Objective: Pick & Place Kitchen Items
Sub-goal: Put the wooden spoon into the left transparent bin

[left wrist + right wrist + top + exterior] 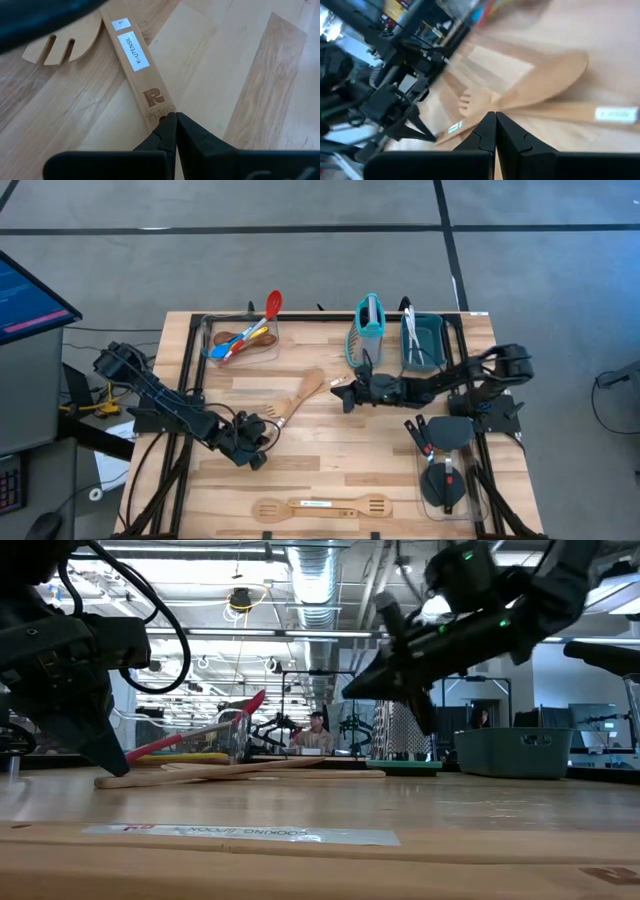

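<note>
Two wooden utensils (296, 400) lie crossed on the table's middle: a flat-handled one (136, 65) bearing a white label, and a slotted one whose pronged head (55, 42) rests beside it. My left gripper (171, 118) is shut at the labelled handle's near end. My right gripper (337, 392) is shut and hangs above the table just right of the wooden heads (545, 80), touching nothing. Red, blue and yellow spoons (245, 335) sit in a clear container at the far left. A teal grater (370, 325) stands at the far edge. My left gripper touches the free end of the labelled wooden handle (159, 114) with its shut fingertips, slanting down from the table's near left side and roughly in line with the handle. The utensil lies flat on the table.
A teal bin (430, 345) with metal cutlery stands at the far right. Black spatulas (445, 465) lie in a clear container at the near right. Two more wooden slotted utensils (320, 506) lie along the near edge. Bare table lies between them and the middle.
</note>
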`<state>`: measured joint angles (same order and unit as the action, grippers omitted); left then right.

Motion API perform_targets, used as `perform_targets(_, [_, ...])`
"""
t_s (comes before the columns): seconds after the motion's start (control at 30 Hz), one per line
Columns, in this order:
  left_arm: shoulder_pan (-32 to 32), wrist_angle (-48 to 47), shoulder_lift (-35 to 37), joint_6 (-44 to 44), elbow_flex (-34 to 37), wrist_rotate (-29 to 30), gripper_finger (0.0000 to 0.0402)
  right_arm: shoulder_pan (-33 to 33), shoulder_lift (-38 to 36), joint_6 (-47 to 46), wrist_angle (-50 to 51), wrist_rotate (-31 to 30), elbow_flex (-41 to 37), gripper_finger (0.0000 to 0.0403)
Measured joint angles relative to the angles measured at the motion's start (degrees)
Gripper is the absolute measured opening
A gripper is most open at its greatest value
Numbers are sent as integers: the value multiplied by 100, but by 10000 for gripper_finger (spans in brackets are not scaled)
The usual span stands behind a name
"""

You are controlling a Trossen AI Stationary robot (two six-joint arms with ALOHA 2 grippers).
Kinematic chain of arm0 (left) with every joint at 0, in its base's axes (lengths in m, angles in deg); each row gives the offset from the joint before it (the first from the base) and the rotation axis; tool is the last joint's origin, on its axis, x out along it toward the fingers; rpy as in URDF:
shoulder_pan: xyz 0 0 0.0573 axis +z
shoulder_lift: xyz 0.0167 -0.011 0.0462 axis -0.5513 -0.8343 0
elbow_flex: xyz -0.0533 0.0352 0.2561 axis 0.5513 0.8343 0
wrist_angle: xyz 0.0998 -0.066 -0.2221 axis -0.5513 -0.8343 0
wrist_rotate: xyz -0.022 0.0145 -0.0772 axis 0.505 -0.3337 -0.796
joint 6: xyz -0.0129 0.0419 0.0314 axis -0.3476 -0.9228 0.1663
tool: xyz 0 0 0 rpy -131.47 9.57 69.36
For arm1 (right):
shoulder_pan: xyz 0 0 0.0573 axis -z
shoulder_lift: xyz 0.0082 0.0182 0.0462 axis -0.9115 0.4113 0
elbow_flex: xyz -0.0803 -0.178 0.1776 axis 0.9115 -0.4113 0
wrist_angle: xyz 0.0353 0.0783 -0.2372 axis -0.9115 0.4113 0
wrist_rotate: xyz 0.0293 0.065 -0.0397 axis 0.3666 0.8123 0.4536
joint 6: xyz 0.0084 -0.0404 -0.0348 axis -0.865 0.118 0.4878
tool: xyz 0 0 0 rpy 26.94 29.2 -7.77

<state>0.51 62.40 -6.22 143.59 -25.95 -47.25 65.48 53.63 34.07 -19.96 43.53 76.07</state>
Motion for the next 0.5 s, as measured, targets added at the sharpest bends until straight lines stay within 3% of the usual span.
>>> perform_targets(0.17, [0, 16, -2, 0, 4, 19, 1, 373, 323, -830, 1148, 742, 551, 0])
perform_targets(0.3, [0, 20, -2, -2, 4, 20, 1, 516, 556, -553, 2340, 1034, 1267, 15])
perform_targets(0.5, [0, 22, -2, -6, 4, 17, 1, 571, 852, 31, 3536, 1033, 2313, 77])
